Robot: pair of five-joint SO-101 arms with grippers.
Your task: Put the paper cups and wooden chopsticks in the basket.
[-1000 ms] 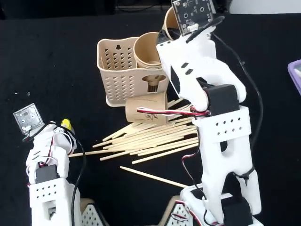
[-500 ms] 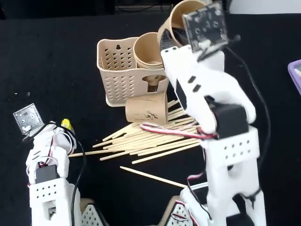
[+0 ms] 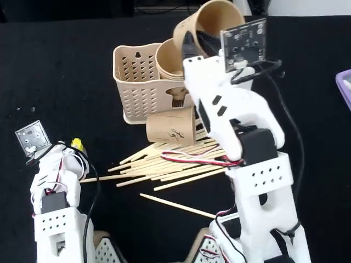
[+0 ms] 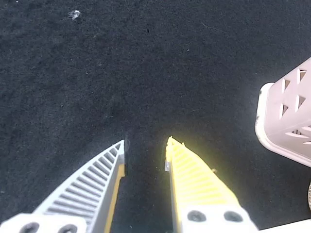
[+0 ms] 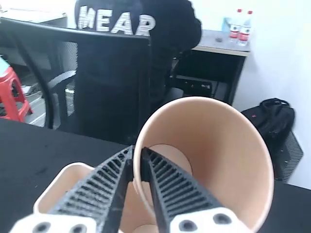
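The right gripper point(image 5: 137, 151) is raised high and pinched tight; the left gripper point(image 4: 146, 141) (jaws parted) hangs low.

The table point(image 3: 66, 66) in front of me was covered in black cloth. On it stood a beige slotted basket point(image 3: 137, 82). Just before that, a paper cup point(image 3: 171, 127) lay on its side, touching a loose heap of wooden chopsticks point(image 3: 170, 161) (fanned out, mostly pointing one way). A single chopstick point(image 3: 178, 205) lay apart, nearer me. A purple object point(image 3: 344, 82) sat at the right-hand edge.
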